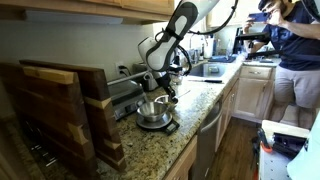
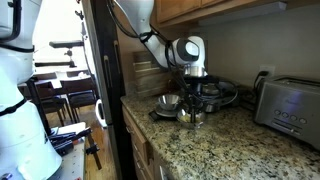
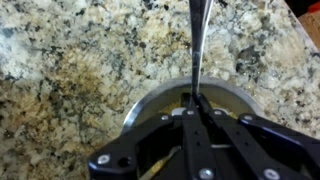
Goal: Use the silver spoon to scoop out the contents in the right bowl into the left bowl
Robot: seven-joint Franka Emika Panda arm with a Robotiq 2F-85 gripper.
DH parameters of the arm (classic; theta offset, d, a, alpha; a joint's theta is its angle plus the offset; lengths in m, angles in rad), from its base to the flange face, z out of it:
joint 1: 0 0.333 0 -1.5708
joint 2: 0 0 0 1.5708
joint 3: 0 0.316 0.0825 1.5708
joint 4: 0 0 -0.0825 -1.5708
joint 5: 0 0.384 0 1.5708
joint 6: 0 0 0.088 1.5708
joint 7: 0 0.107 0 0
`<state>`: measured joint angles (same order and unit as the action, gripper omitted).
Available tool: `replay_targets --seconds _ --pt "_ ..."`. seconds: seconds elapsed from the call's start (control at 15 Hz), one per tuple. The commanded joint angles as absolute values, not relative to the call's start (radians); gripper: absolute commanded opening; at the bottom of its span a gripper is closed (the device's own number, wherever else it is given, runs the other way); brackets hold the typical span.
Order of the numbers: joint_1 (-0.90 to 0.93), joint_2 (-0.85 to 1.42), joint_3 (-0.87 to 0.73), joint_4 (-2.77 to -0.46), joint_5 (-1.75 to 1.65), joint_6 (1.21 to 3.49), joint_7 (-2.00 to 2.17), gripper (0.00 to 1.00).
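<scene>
No brand, label or writing could be read anywhere; the front of the toaster (image 2: 290,100) was too small and blurred to show lettering. The claw (image 3: 197,98) was clenched on the silver spoon (image 3: 197,45), whose slim handle ran from between the fingertips straight toward 12 o'clock and out of the top of the wrist view. Below the tips curved the steel rim of a bowl with a tan-yellow tint inside, apparently the right bowl (image 3: 140,105), on the speckled granite surface (image 3: 70,50). In an exterior view the claw (image 2: 192,92) hung just above that right bowl (image 2: 190,116), with the left bowl (image 2: 168,101) just beside it at about 10 o'clock and the toaster well apart at 3 o'clock. Wooden cutting boards (image 2: 150,68) leaned against the wall behind the bowls. In an exterior view from the opposite end, the same cutting boards (image 1: 60,110) filled the foreground at 9 o'clock and hid part of the surface (image 1: 150,150). The shiny left bowl (image 1: 152,112) sat on a kitchen scale (image 1: 168,127), and the claw (image 1: 163,93) and its arm (image 1: 180,25) covered what lay behind it. A person (image 1: 290,40) stood at 2 o'clock, well apart.
</scene>
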<state>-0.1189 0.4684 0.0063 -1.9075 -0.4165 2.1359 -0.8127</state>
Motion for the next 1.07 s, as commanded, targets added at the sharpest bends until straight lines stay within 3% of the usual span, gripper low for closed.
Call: replay_targets --seconds 0.0,1.0 --pt "-0.132 0.376 0.008 -2.013 -0.391 2.205 -0.85 0.04" --pt "-0.17 0.252 0.0 -2.136 -0.258 2.313 -0.97 0.04"
